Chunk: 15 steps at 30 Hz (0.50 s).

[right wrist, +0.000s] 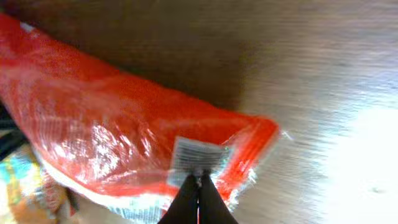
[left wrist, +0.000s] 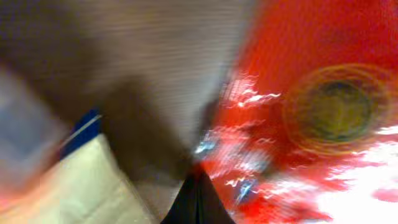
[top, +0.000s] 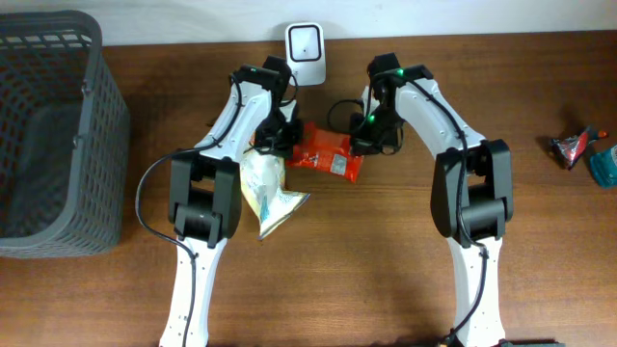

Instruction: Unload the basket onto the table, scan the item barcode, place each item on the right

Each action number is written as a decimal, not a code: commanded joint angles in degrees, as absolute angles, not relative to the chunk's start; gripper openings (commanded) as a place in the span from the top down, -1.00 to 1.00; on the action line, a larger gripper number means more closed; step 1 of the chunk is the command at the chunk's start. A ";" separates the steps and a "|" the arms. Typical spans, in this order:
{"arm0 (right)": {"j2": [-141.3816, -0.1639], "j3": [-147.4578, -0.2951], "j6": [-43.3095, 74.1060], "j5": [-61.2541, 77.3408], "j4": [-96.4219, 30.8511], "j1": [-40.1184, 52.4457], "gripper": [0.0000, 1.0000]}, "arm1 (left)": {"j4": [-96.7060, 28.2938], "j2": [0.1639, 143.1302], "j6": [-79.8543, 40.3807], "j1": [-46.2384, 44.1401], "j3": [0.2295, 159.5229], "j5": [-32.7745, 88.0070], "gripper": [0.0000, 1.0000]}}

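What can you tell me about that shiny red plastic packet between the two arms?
The shiny red plastic packet is a crinkly, glossy pouch with a white printed label near one sealed end and a round gold emblem. It sits slanted over the wooden table. The right gripper is shut just over its label end; the left gripper, shut, meets the other.

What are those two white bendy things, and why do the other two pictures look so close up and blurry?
They are two robot arms, each ending in a pinching tool. The wide picture looks down from above the wooden table. The close ones come from a camera on each wrist. The right tool is shut just over a red snack packet, by its white label. The left tool is shut at the packet's other side. Nearby are a white scanner, a pale bag and a grey basket.
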<state>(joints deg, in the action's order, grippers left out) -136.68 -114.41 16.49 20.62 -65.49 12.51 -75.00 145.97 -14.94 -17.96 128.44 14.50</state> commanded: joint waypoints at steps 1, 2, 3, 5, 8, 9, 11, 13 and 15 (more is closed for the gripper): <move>-136.53 -123.81 15.79 13.80 -68.07 12.56 0.92 | -80.84 147.74 -20.36 -16.60 136.09 4.69 1.00; -136.53 -126.78 15.27 13.19 -69.73 12.56 0.90 | -82.63 147.74 -20.36 -16.60 138.34 4.73 1.00; -136.53 -131.52 15.27 12.82 -72.60 12.45 0.85 | -86.06 147.74 -20.32 -16.80 143.11 5.87 1.00; -136.53 -135.87 15.03 12.86 -76.99 12.34 0.79 | -91.02 147.74 -18.17 -17.80 149.53 11.81 1.00; -137.03 -134.85 15.07 16.78 -83.92 12.40 0.85 | -93.03 148.20 -14.46 -20.49 149.73 20.34 1.00; -137.23 -133.78 15.07 18.20 -84.20 12.43 0.89 | -91.77 148.66 -14.48 -21.80 148.44 20.82 1.00; -137.25 -129.54 15.07 21.08 -83.61 12.40 0.92 | -88.47 149.75 -14.48 -23.75 146.28 22.65 1.00; -137.25 -123.59 15.09 22.37 -79.96 12.40 0.92 | -82.50 151.79 -14.76 -25.12 143.94 22.98 1.00; -137.25 -118.72 15.11 24.01 -75.79 12.40 0.91 | -77.41 153.40 -15.40 -24.86 142.80 22.96 1.00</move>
